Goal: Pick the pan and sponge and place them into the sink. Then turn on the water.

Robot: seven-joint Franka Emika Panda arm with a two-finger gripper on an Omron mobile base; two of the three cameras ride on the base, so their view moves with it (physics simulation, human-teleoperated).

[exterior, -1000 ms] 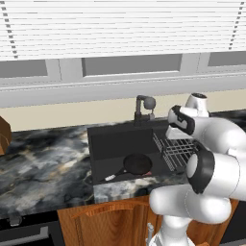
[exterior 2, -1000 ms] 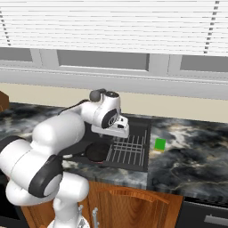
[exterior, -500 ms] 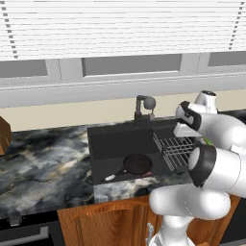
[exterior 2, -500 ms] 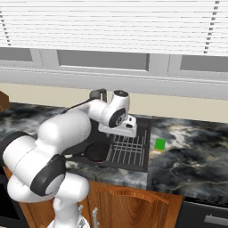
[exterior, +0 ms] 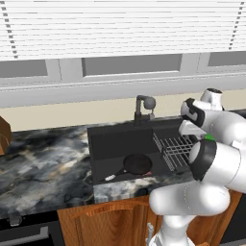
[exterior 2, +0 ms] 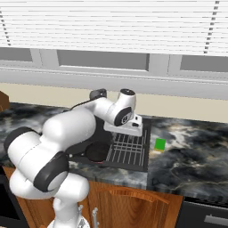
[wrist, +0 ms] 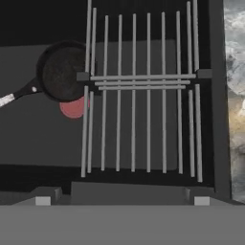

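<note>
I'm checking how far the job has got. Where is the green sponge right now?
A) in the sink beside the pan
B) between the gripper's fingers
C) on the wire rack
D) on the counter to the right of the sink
D: the sponge lies on the marbled counter just right of the sink; the pan is already in the basin.
</note>
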